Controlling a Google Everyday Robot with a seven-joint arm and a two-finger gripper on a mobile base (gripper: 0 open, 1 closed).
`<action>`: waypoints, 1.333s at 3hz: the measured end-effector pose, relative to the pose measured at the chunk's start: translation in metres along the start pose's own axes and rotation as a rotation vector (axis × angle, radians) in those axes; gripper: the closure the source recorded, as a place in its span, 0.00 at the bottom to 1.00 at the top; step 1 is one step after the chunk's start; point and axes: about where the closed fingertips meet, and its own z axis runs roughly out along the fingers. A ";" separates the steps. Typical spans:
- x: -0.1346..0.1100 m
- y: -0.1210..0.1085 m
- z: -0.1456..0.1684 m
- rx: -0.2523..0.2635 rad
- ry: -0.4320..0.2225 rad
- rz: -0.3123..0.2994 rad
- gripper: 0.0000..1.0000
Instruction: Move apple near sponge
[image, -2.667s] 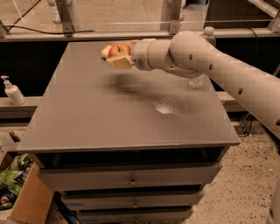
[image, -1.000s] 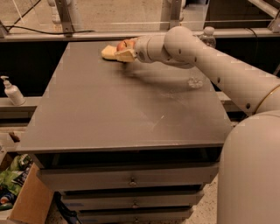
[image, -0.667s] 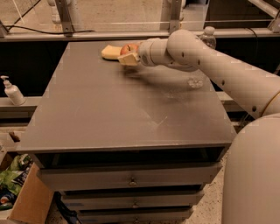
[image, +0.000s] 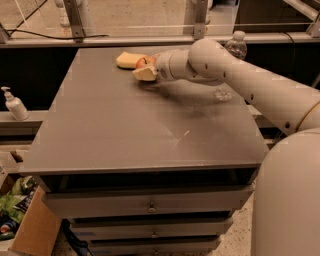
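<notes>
The pale yellow sponge (image: 128, 59) lies at the far middle of the grey table (image: 125, 125). The red-orange apple (image: 145, 62) sits right beside the sponge's right end, low at the table top; I cannot tell whether it rests on the surface. My gripper (image: 142, 68) reaches in from the right and is shut on the apple. One cream finger (image: 145, 75) shows in front of the apple; the other finger is hidden behind it. The white arm covers the right side of the apple.
A clear plastic bottle (image: 236, 45) stands at the table's far right behind the arm. A soap dispenser (image: 14, 104) stands on a ledge at the left. A cardboard box (image: 27, 232) sits on the floor at the lower left. Drawers (image: 150, 206) sit under the table top.
The gripper with the apple has come down and slightly back from a raised position, so the apple now sits right beside the sponge. The sponge has not moved.
</notes>
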 end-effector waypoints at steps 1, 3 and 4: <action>-0.001 0.003 0.002 -0.009 0.004 0.004 0.82; -0.003 0.003 0.002 -0.010 0.004 0.005 0.36; -0.002 0.006 0.003 -0.016 0.006 0.008 0.12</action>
